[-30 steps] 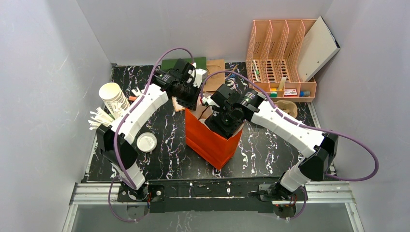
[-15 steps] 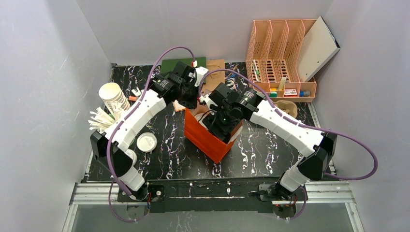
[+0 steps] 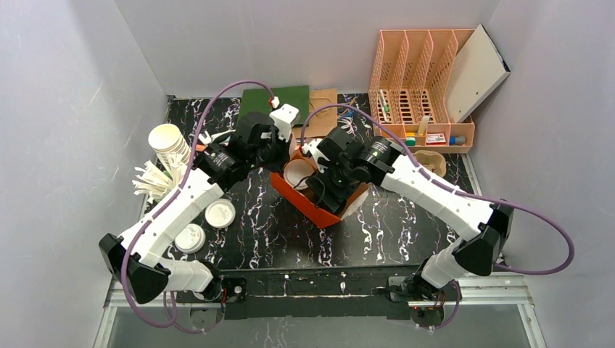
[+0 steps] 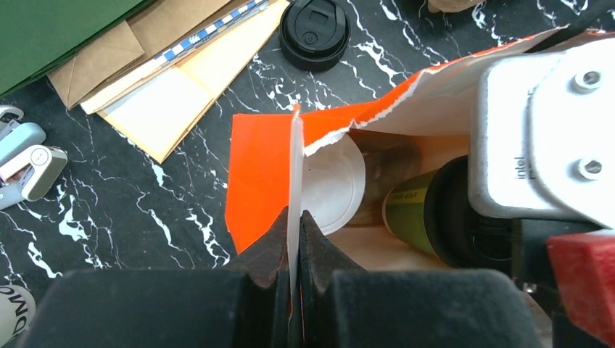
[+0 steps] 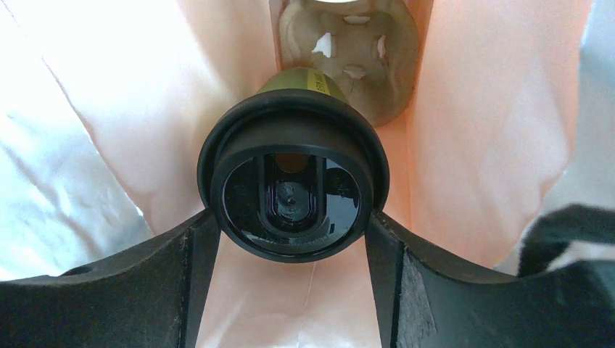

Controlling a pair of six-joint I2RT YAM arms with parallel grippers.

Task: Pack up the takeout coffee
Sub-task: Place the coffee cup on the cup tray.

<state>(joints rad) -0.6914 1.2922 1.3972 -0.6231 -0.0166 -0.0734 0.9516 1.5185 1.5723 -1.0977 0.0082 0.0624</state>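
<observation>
The takeout coffee (image 5: 294, 192), a dark green cup with a black lid, hangs inside the orange paper bag (image 3: 313, 206). My right gripper (image 5: 291, 217) is shut on it, one finger pressed on each side of the lid. In the left wrist view the takeout coffee (image 4: 417, 214) shows inside the bag's mouth beside a white round lid (image 4: 335, 181). My left gripper (image 4: 295, 217) is shut on the bag's upper edge (image 4: 294, 159), pinching the paper between its fingertips. A brown pulp carrier (image 5: 348, 40) lies at the bag's bottom.
A stack of white paper cups (image 3: 170, 145) and two white lids (image 3: 220, 213) sit at the left. A loose black lid (image 4: 315, 32), brown envelopes (image 4: 170, 69) and a green folder (image 3: 274, 98) lie behind the bag. A peach file organiser (image 3: 420, 80) stands back right.
My left gripper shut on the bag's edge and drew it leftward, so the bag leans and its mouth gapes wider. The right gripper stays inside the bag with the cup.
</observation>
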